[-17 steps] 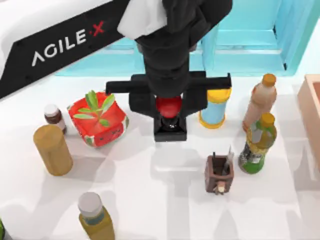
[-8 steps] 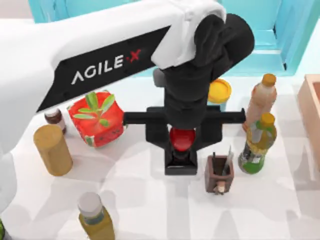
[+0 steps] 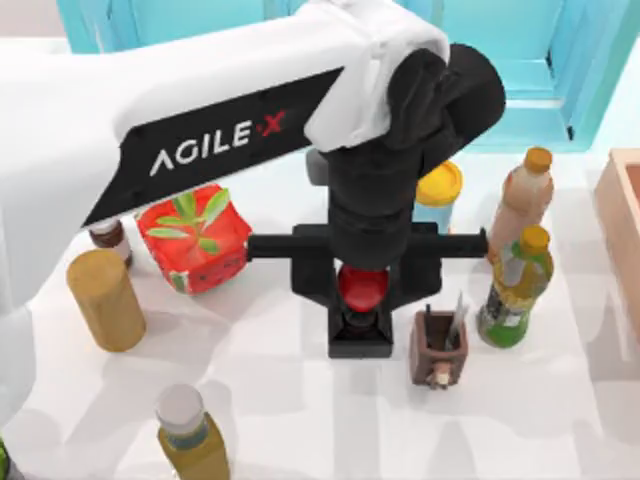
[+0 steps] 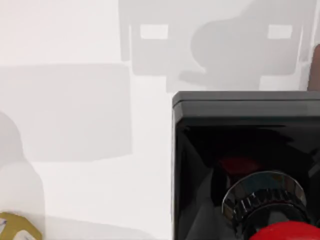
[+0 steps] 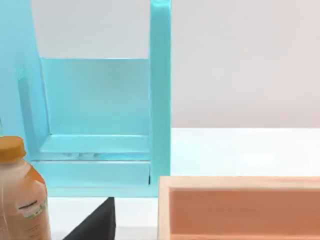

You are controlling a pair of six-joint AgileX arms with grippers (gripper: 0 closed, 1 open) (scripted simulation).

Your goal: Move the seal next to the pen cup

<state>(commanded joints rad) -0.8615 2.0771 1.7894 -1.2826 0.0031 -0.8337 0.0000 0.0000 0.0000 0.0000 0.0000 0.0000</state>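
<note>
Seal (image 3: 361,310) sits in the left hand (image 3: 362,288), red knob clamped between the black fingers, its square black base just beside the pen cup (image 3: 438,348), on the cup's left, with a thin strip of white desk (image 3: 300,410) between them. From the left wrist view the glossy base (image 4: 240,165) fills the near corner with the red knob at the edge; whether the base rests on the desk or hangs just above it I cannot tell.

Nearest the front edge stands an olive bottle with a grey cap (image 3: 188,432). Farther back come the tan cylinder (image 3: 105,298) on the left and a green bottle with an orange cap (image 3: 516,286) just right of the cup. Beyond those are the watermelon plant pot (image 3: 195,238), a small brown jar (image 3: 108,236), a yellow-lidded can (image 3: 438,190) and a tall brown bottle (image 3: 520,200).

The risk I see is the hand's wide crossbar: its right end reaches near the tall brown bottle, so a sideways drift could knock it, and letting go too high could tip the seal against the cup.

Compared with half a second ago the seal has barely shifted, settling slightly toward the front; a second ago it was well back by the plant pot.

The right arm is parked off to the right, its wrist view facing a wooden box (image 5: 240,207) and the blue frame (image 5: 160,95).
</note>
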